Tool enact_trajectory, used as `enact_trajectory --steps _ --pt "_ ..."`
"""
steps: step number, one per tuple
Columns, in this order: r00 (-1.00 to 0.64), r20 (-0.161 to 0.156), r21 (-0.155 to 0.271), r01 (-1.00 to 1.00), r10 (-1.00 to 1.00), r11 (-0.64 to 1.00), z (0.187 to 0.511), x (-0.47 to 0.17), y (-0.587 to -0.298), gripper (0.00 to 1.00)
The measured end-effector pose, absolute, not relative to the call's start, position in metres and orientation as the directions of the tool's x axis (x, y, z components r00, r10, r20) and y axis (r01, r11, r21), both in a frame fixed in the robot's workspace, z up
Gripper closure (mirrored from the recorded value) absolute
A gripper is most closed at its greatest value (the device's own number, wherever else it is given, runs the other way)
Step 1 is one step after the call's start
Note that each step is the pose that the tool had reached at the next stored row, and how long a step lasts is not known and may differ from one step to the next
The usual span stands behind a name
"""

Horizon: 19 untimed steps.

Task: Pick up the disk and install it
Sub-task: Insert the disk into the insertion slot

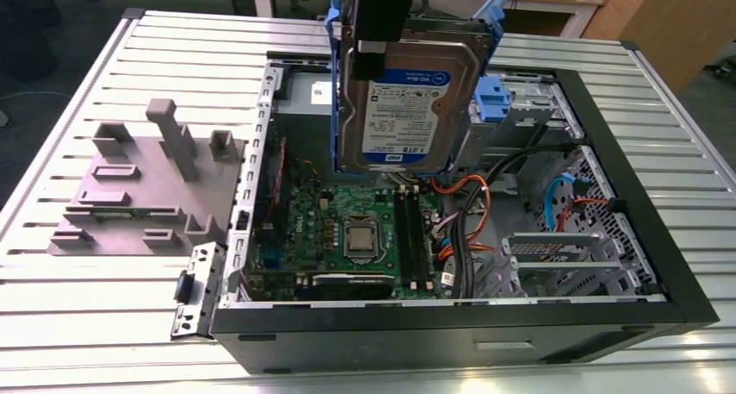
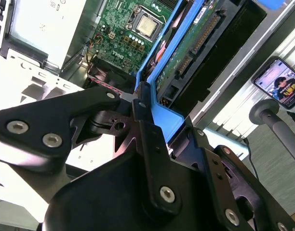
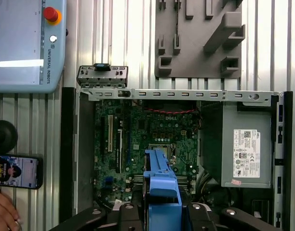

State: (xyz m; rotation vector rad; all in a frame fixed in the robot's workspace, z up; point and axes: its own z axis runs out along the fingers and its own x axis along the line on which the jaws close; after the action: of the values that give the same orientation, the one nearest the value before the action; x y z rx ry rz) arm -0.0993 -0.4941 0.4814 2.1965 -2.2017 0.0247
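The hand [image 2: 140,103] is clamped on the disk [image 2: 195,48] by its blue rail. From the exterior view, the disk hangs upright, label out, above the open computer case [image 1: 460,329] on the counter [image 1: 92,325]. The first wrist view adds a phone [image 3: 17,172] near the case.

case [image 1: 460,334] open on top, disk [image 1: 405,109] hanging above motherboard [image 1: 345,213], cables [image 1: 466,234] (orange, black) crowding room beside drive cage [image 1: 535,109]
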Motion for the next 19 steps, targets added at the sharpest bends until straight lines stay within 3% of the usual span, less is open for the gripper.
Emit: enact_trajectory --steps 19 --pt "-0.002 0.034 0.011 -1.000 -0.999 0.003 0.4809 -0.0929 -0.5017 0.64"
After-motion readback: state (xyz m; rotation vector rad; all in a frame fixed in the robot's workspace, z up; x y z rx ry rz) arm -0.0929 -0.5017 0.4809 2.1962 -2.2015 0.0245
